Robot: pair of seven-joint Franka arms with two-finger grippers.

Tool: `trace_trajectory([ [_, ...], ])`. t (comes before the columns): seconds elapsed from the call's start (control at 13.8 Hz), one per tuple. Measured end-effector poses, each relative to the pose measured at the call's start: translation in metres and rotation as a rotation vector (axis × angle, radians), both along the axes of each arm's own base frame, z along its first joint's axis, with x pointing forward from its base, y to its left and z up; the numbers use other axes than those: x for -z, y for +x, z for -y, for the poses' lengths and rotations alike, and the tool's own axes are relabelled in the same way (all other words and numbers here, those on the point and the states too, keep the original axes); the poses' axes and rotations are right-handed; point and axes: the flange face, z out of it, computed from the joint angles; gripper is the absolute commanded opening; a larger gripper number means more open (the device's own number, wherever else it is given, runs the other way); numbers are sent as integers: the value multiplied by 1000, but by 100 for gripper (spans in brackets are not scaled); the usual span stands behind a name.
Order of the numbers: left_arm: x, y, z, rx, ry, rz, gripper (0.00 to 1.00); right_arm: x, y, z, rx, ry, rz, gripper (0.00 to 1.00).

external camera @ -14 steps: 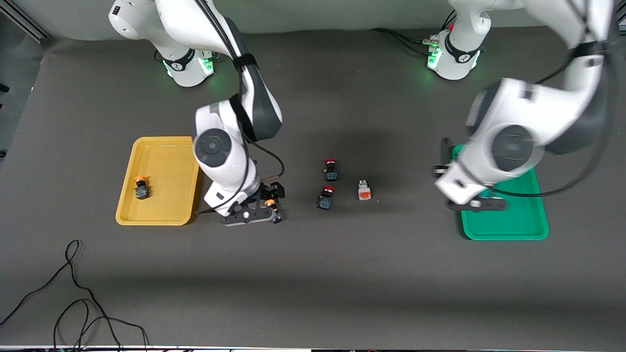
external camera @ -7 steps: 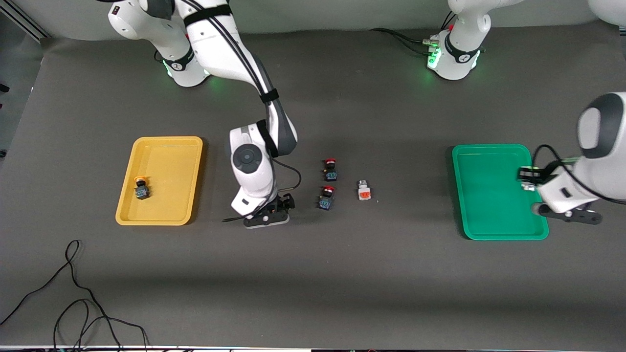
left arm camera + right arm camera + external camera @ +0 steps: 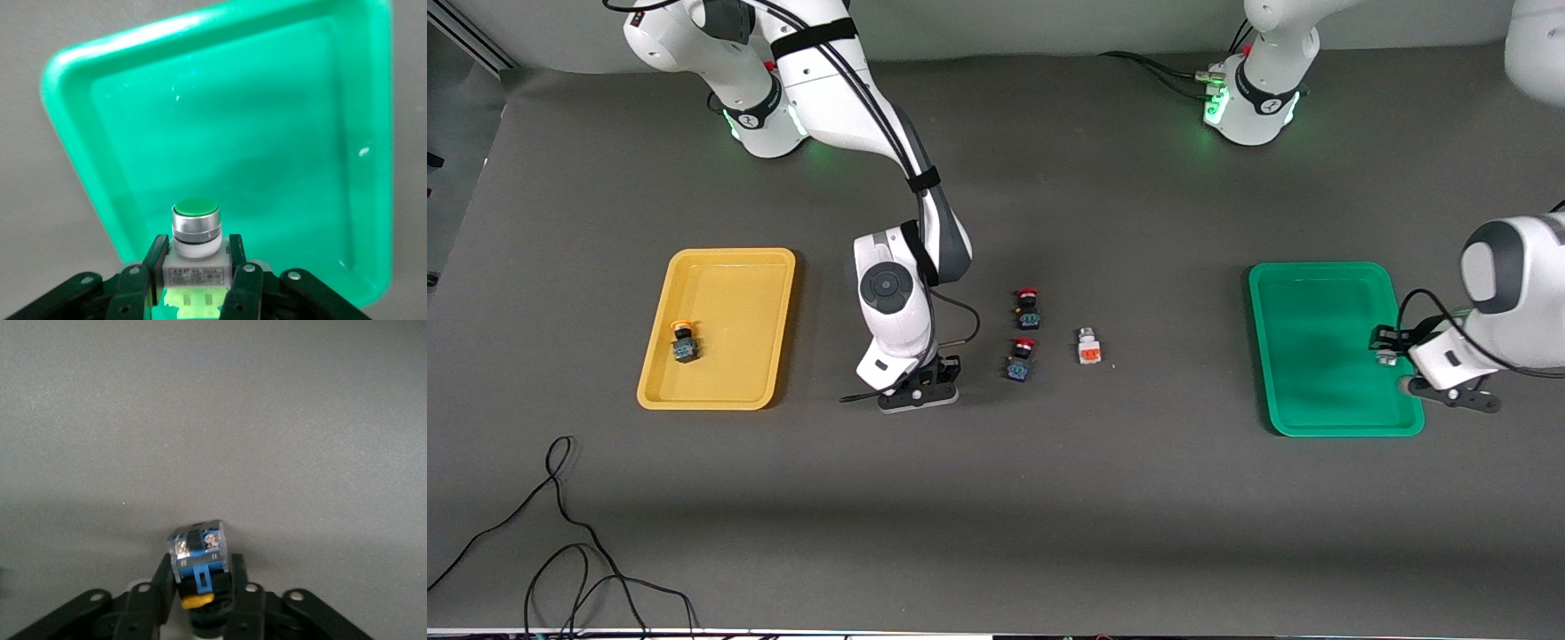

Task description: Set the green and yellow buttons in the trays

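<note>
My left gripper [image 3: 1385, 347] is shut on the white-bodied green-capped button [image 3: 195, 223] and holds it over the green tray [image 3: 1316, 284], by the tray's edge toward the left arm's end. The left wrist view shows the tray [image 3: 267, 100] bare below the gripper [image 3: 195, 267]. My right gripper [image 3: 941, 375] is closing on a black-bodied yellow-capped button [image 3: 200, 560], cap toward the palm, over bare table between the yellow tray [image 3: 729, 262] and the red-capped buttons. This button is hidden in the front view. Another yellow-capped button [image 3: 684, 342] lies in the yellow tray.
Two black red-capped buttons [image 3: 1029, 307] [image 3: 1020, 358] lie mid-table, with a small white and orange part [image 3: 1088, 348] beside them. Loose black cables [image 3: 560, 533] lie near the front camera at the right arm's end.
My right gripper has come down to the yellow-capped button between the yellow tray and the red-capped buttons. My left gripper has swung across the green tray to its edge at the left arm's end.
</note>
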Motion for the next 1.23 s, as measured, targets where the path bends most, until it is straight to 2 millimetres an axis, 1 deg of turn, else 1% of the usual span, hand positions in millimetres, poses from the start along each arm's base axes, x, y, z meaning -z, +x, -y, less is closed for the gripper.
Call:
trace_trajectory([
  [0.15, 31, -8, -6, -11, -4, 18, 0, -8, 3, -1, 3, 9, 6, 22],
  [0.22, 44, -12, -11, -21, -3, 26, 0, -18, 5, -1, 11, 15, -4, 22],
  [0.29, 53, -15, -17, -31, -1, 32, 0, -36, 9, -1, 20, 25, -29, 22],
  [0.36, 61, -17, -24, -41, 4, 38, 0, -64, 15, 0, 26, 41, -60, 22],
  [0.44, 67, -18, -29, -48, 8, 45, 0, -99, 21, 2, 32, 62, -85, 22],
  [0.51, 69, -18, -31, -51, 9, 50, 11, -138, 26, 8, 39, 83, -106, 22],
  [0.58, 68, -17, -31, -51, 10, 52, 74, -176, 31, 20, 52, 102, -125, 22],
  [0.65, 67, -16, -29, -49, 10, 54, 100, -209, 34, 37, 71, 116, -140, 22],
  [0.73, 67, -15, -28, -47, 10, 56, 100, -234, 37, 59, 93, 123, -151, 22],
  [0.8, 66, -15, -27, -45, 10, 57, 100, -251, 40, 85, 105, 112, -165, 22],
  [0.87, 65, -14, -26, -44, 10, 59, 100, -263, 42, 115, 93, 80, -177, 22],
  [0.94, 62, -13, -26, -43, 12, 62, 100, -269, 46, 151, 70, 57, -186, 22],
  [1.02, 55, -11, -24, -39, 14, 64, 100, -272, 48, 193, 50, 48, -195, 22],
  [1.09, 41, -9, -18, -31, 17, 55, 100, -270, 47, 237, 37, 46, -209, 22],
  [1.16, 19, -4, -6, -19, 26, 43, 100, -263, 42, 279, 30, 49, -229, 22],
  [1.23, -10, 4, 13, -4, 38, 28, 100, -254, 35, 312, 23, 55, -247, 22],
])
